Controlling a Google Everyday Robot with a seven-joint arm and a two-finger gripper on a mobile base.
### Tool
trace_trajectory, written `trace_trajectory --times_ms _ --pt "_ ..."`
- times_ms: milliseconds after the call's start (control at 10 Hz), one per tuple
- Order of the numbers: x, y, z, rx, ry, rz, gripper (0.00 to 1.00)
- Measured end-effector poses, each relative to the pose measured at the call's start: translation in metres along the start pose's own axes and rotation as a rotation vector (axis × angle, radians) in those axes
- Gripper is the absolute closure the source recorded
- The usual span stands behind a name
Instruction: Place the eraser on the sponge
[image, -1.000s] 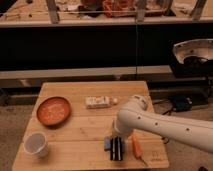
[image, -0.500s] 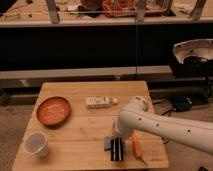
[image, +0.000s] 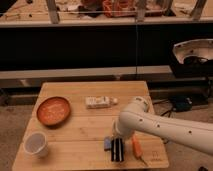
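The blue sponge (image: 107, 144) lies near the front edge of the wooden table (image: 90, 125), partly covered on its right side by my gripper. My dark gripper (image: 117, 150) points down at the table right beside the sponge, at the end of the white arm (image: 160, 127) that reaches in from the right. I cannot make out the eraser; it may be hidden under or inside the gripper. An orange tapered stick (image: 136, 146) lies just right of the gripper.
An orange plate (image: 53, 110) sits at the table's left. A white cup (image: 36, 144) stands at the front left corner. A white bottle (image: 100, 102) lies on its side mid-table. Dark shelving runs behind the table, and cables lie on the floor at right.
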Motion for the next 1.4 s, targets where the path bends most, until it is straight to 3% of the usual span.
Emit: trace_trajectory --times_ms 1400 --pt "0.0008 0.0090 -0.0003 0.010 0.011 -0.006 1.00"
